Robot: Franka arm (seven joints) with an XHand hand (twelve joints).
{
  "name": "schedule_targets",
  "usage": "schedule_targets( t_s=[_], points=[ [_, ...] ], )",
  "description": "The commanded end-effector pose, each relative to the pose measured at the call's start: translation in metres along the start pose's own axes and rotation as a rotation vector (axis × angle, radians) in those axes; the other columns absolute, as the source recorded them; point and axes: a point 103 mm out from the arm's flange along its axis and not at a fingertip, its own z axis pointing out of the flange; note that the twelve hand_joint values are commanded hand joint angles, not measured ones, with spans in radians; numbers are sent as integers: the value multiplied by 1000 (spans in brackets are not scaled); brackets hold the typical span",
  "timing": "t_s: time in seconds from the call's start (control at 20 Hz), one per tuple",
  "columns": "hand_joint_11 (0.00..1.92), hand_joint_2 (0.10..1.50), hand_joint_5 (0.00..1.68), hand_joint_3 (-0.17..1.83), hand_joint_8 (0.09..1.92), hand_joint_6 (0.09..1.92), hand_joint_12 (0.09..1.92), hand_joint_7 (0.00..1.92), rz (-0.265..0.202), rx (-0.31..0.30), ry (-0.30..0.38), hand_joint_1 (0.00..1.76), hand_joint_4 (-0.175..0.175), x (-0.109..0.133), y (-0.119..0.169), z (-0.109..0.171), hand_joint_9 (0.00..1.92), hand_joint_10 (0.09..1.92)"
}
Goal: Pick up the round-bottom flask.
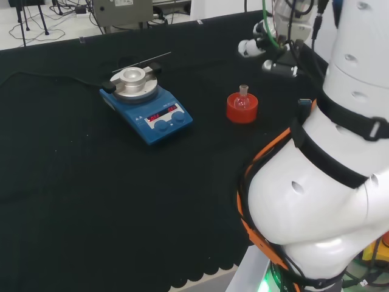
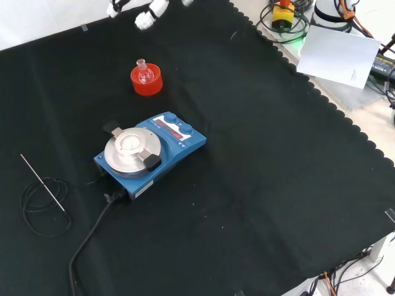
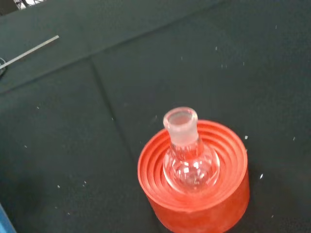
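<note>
- We see the round-bottom flask (image 3: 188, 158) of clear glass standing upright, neck up, in a red ribbed ring stand (image 3: 194, 194) on the black cloth (image 2: 259, 185)
- In the front view the flask (image 2: 145, 74) sits toward the top, with the hand (image 2: 143, 18) above it at the view's upper edge — well apart from it, touching nothing
- Only white fingertips of the hand show there, and in the head view white parts of the hand (image 1: 252, 45) sit up and to the right of the flask (image 1: 242, 100); the fingers are spread
- A blue hotplate stirrer (image 2: 151, 154) with a round metal top stands near the stand — below it in the front view, left of it in the head view
- A thin metal rod (image 2: 43, 183) and a coil of black cable (image 2: 37, 206) lie far left in the front view
- The cloth between hand and flask lies bare
</note>
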Motion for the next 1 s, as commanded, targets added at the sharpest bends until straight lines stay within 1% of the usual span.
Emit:
schedule_targets(
  t_s=[0.05, 0.3, 0.5, 0.65, 1.0],
  points=[
    [0, 903, 457, 437, 626, 87, 1304, 278, 5, 24, 71, 636, -63, -8, 40, 72, 405, 685],
    [0, 879, 465, 465, 630, 87, 1307, 281, 8, 42, 72, 643, -64, -11, 46, 91, 413, 688],
    [0, 858, 473, 489, 634, 87, 1311, 286, 12, 43, 62, 654, -64, -12, 46, 100, 418, 690],
    [0, 847, 482, 494, 638, 87, 1315, 292, 11, 44, 75, 675, -65, -16, 44, 101, 423, 691],
    [0, 834, 503, 503, 641, 87, 1323, 300, 20, 52, 81, 694, -65, -22, 35, 108, 435, 694]
  ],
)
